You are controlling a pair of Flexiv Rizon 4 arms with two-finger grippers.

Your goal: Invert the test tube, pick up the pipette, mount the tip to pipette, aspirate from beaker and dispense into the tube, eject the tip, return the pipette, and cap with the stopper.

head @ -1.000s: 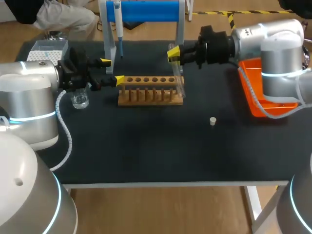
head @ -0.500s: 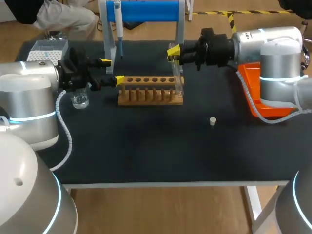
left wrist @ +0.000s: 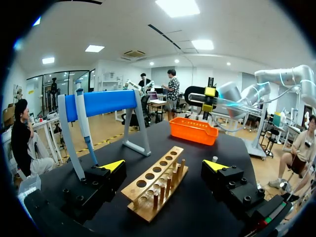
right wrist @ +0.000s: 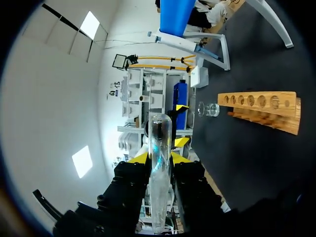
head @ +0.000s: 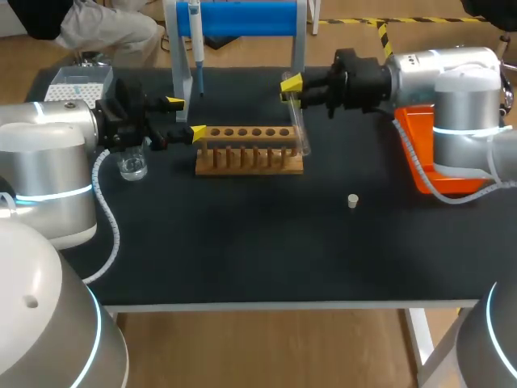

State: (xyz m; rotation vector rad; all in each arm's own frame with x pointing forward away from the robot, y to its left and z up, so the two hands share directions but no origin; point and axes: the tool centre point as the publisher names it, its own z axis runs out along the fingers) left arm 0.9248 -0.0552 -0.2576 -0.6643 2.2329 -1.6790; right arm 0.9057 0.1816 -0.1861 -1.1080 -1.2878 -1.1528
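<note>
Inversion appears underway: my right pincer (head: 292,89) grips the clear glass test tube (head: 300,129), upper centre; my left pincer (head: 186,117) is open. The white pipette (head: 195,48) and white stopper (head: 352,200) are untouched.

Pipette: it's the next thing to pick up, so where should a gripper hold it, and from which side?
Probably the straight body of the pipette just below the blue rail, approached level from the robot's side: it hangs upright, tip down.

Clear glossy test tube (right wrist: 159,168), bare wooden rack (head: 249,160), matt black tabletop (head: 242,242), orange plastic tray (left wrist: 192,134).
</note>
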